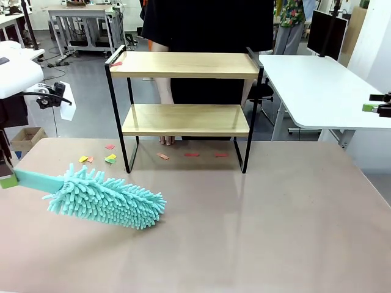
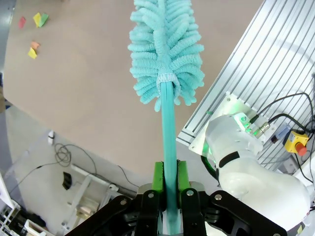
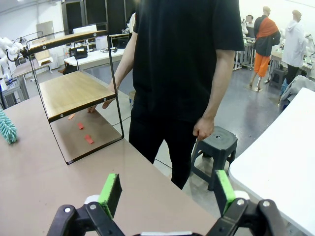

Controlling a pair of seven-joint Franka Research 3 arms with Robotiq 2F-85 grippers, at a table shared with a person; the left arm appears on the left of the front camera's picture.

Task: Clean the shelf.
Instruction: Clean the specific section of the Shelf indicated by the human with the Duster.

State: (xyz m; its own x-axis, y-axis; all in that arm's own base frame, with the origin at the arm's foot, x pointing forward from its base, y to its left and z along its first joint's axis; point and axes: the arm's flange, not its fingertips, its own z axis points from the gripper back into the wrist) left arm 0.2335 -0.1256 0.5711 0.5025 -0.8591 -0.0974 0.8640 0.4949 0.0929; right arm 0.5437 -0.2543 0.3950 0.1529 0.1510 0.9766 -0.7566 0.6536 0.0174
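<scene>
I log my left gripper (image 2: 170,181) clamped tight on the teal duster (image 1: 107,198) handle, front-left of the shelf (image 1: 183,120); right gripper (image 3: 167,189) spread wide, empty.

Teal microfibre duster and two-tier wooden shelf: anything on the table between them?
Front view: a few small coloured paper scraps lie between the teal microfibre duster and the black-framed wooden shelf; otherwise bare beige tabletop.

Left fingers (image 2: 158,180) clamping duster (image 2: 165,44), right fingers (image 3: 111,191) apart
</scene>
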